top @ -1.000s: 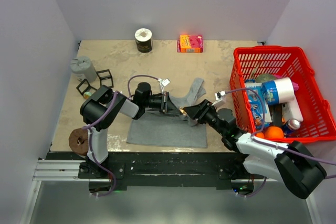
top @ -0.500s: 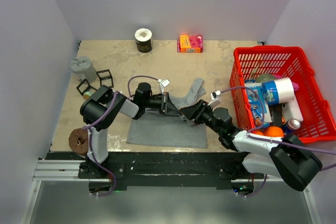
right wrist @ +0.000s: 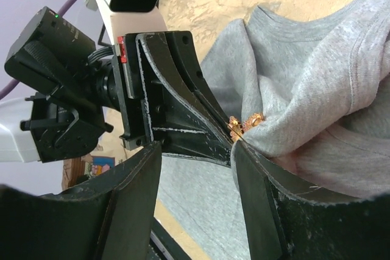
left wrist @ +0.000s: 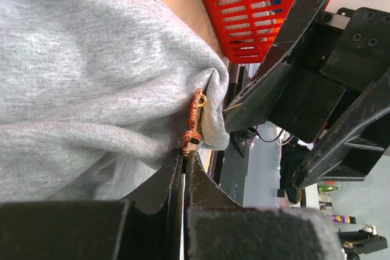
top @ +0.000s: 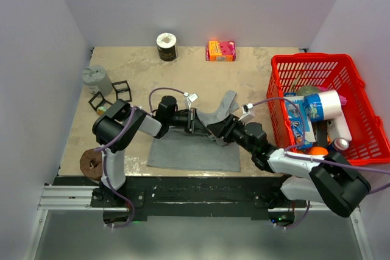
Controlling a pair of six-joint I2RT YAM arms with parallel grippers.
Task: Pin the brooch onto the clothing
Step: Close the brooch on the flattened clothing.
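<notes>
Jaws of the left gripper (left wrist: 184,165) pinch shut on the brooch (left wrist: 194,123), pressed against a raised fold of the tank top (left wrist: 91,77). The right gripper (right wrist: 198,150) stands wide open astride that fold. A red basket (top: 353,71) sits right of the tank top.

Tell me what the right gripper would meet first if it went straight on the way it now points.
Probably the tiny orange-red brooch on the bunched fold of the soft grey knit tank top, pinched by the shut left gripper; depth is unclear.
</notes>
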